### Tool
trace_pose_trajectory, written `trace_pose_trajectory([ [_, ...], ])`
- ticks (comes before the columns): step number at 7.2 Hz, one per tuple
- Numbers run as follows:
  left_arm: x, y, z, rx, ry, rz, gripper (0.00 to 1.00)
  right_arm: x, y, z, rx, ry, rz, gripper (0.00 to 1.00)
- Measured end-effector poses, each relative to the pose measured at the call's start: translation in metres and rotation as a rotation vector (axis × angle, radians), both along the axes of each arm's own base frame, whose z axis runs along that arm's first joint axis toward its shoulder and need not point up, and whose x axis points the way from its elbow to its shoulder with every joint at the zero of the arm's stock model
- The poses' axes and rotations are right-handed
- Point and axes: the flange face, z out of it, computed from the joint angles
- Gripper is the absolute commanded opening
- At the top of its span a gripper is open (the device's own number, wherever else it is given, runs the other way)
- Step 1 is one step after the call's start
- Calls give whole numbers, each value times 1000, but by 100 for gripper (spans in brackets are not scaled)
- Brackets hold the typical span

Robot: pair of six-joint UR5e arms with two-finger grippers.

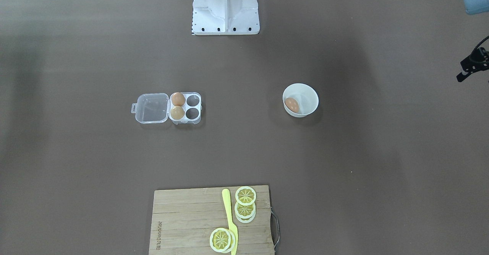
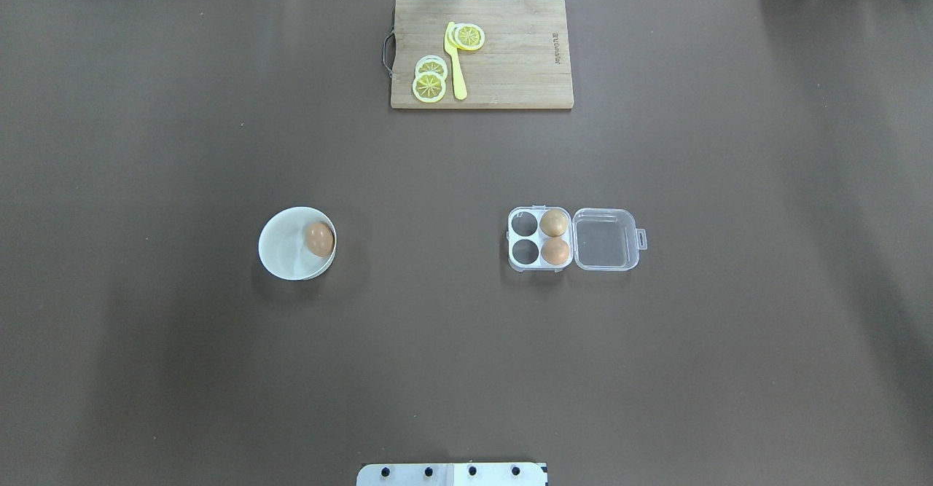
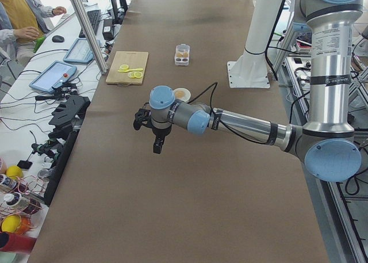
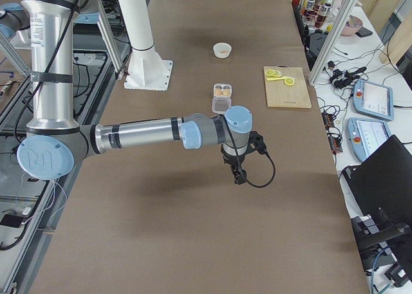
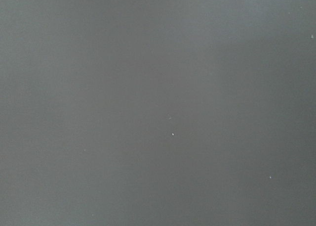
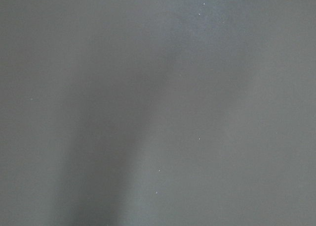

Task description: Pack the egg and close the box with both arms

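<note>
The orange-brown egg (image 2: pixel 319 239) lies in a round white bowl (image 2: pixel 280 253) on the table's left half; it also shows in the front view (image 1: pixel 291 104). The clear box (image 2: pixel 523 260) stands open on the right half, its lid (image 2: pixel 603 240) laid flat outward. It holds another brown egg (image 2: pixel 555 251) and a paler tan egg (image 2: pixel 554 222); two cells are empty. My left gripper (image 3: pixel 157 148) hangs over bare table, well short of the bowl. My right gripper (image 4: pixel 239 175) hangs short of the box (image 4: pixel 222 98). I cannot tell whether either is open. Both wrist views show only bare table.
A wooden cutting board (image 2: pixel 525 71) with lemon slices (image 2: pixel 430 87) and a yellow knife (image 2: pixel 456 63) lies at the far middle edge. The white fixed base (image 1: pixel 225 10) stands at the robot's side. A black part of the left arm (image 1: pixel 473 64) shows at the front view's right edge.
</note>
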Motion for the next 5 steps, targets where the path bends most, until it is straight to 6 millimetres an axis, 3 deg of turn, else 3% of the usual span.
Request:
trace_pose_trajectory([
  [2, 0, 7, 2, 1, 10, 2, 98, 0, 0, 0, -1, -3, -1, 100],
  [5, 2, 9, -10, 20, 21, 5, 96, -2, 1, -1, -5, -25, -5, 100],
])
